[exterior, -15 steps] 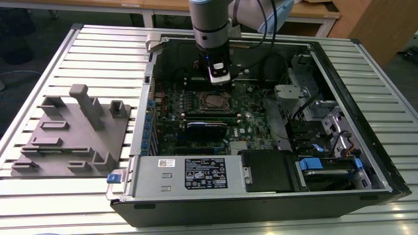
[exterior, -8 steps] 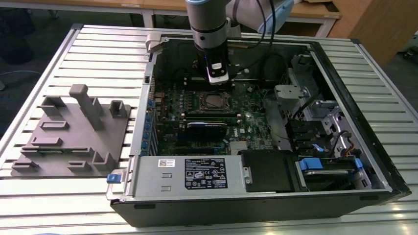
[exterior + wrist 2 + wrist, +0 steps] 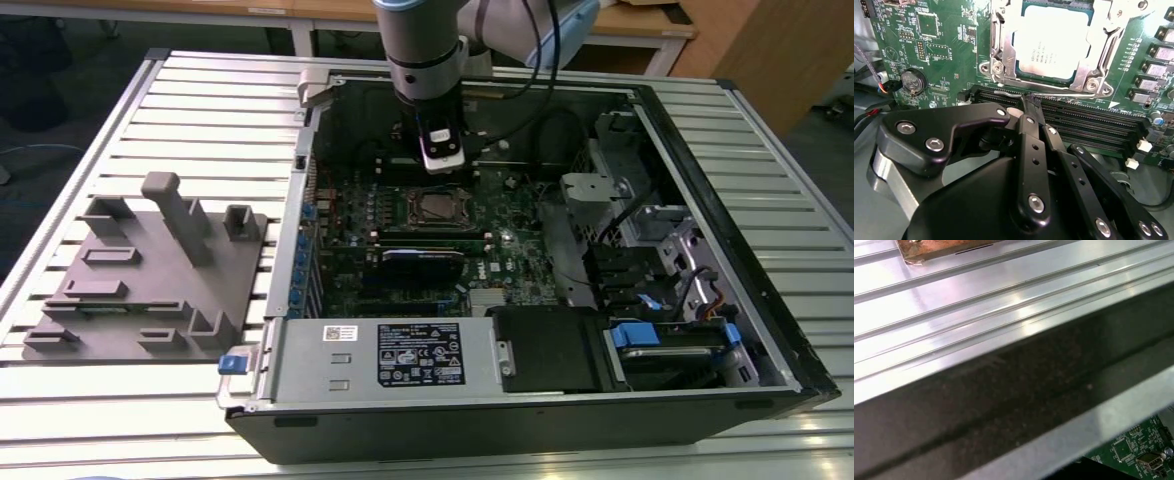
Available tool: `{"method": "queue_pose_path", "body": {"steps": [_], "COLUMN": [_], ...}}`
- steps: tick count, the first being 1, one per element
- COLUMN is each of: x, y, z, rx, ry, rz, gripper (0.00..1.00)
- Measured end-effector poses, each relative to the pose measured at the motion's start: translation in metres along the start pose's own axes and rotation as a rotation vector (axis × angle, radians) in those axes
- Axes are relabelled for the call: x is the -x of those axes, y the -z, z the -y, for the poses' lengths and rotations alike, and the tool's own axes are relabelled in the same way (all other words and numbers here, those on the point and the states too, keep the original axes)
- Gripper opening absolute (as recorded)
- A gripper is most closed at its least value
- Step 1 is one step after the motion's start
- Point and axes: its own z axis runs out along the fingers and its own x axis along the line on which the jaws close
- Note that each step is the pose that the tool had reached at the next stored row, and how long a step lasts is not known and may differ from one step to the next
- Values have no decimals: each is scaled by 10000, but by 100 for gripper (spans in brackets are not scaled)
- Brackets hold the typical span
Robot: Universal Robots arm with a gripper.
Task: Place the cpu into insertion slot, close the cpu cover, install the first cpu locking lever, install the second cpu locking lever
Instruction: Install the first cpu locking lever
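The cpu (image 3: 1051, 47), with its dull silver top, lies in the insertion slot (image 3: 438, 207) on the green motherboard. The cpu cover (image 3: 1003, 50), a silver metal frame, lies flat around it. A thin wire locking lever (image 3: 1069, 93) runs along the socket side nearest my gripper. My gripper (image 3: 1030, 100) is shut, and its black fingers (image 3: 1026, 130) meet in a point that touches this lever. In the exterior view the gripper (image 3: 442, 160) hangs just behind the socket, inside the open computer case (image 3: 747, 200).
Black memory slots (image 3: 1089, 122) lie beside the lever, under the fingers. A coin battery (image 3: 913, 81) sits on the board. A white-labelled power supply (image 3: 387, 355) fills the case front. A grey fixture (image 3: 147, 270) stands on the slatted table (image 3: 979, 305) at the exterior view's left.
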Motion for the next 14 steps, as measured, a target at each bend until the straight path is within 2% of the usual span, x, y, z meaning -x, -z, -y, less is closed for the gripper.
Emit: {"method": "queue_pose_path", "body": {"steps": [7, 14], "x": [1, -1], "y": [-14, -32], "z": [10, 15], "rx": [-22, -119], "ry": [5, 27], "rz": [10, 51], "gripper": [11, 11]}}
